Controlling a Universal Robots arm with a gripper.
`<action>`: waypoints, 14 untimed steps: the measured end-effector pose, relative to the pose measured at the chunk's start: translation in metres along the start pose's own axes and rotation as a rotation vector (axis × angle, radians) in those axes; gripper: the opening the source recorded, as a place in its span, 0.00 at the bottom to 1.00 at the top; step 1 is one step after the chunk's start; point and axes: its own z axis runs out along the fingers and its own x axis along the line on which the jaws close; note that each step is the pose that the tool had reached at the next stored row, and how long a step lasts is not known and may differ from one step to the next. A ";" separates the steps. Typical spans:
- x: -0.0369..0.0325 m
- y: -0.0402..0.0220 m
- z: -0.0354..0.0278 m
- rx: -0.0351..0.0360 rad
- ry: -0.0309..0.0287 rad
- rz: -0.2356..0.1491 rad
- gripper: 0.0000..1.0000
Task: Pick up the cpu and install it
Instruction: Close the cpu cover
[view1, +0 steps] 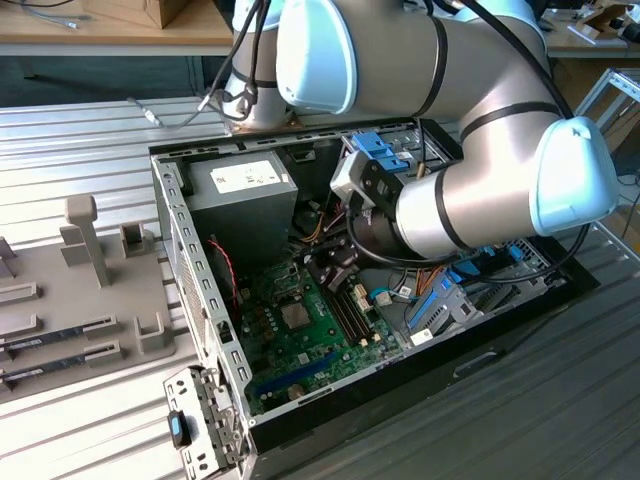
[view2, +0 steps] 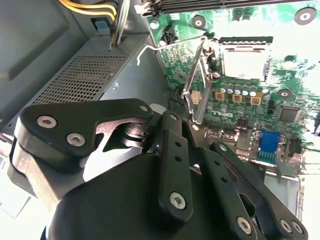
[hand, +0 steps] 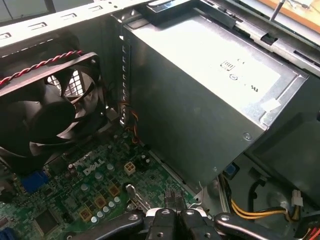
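Note:
The cpu (view2: 243, 63) is a pale silver square lying flat in the motherboard socket, and it appears as a small grey square (view1: 296, 317) in the exterior view. The hinged metal socket frame (view2: 198, 80) stands raised beside it, with its thin wire lever (view2: 150, 48) swung out. My gripper (hand: 173, 199) hangs low over the board, its two ribbed fingertips pressed together, shut with nothing visible between them. In the second wrist view the gripper (view2: 192, 125) ends at the foot of the raised frame, a short way from the cpu.
The grey power-supply box (hand: 200, 90) rises close beside the gripper, with yellow cables (hand: 255, 212) at its base. A black fan (hand: 45, 110) stands on the other side. Memory slots (view1: 350, 310) run beside the socket. A grey fixture (view1: 70, 300) with memory sticks lies at the exterior view's left.

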 end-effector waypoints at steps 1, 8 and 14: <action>0.0000 0.0000 0.0001 0.0075 0.0069 0.004 0.11; 0.0000 0.0000 0.0001 0.0138 0.0127 0.007 0.11; 0.0000 0.0000 0.0000 0.0158 0.0147 0.008 0.11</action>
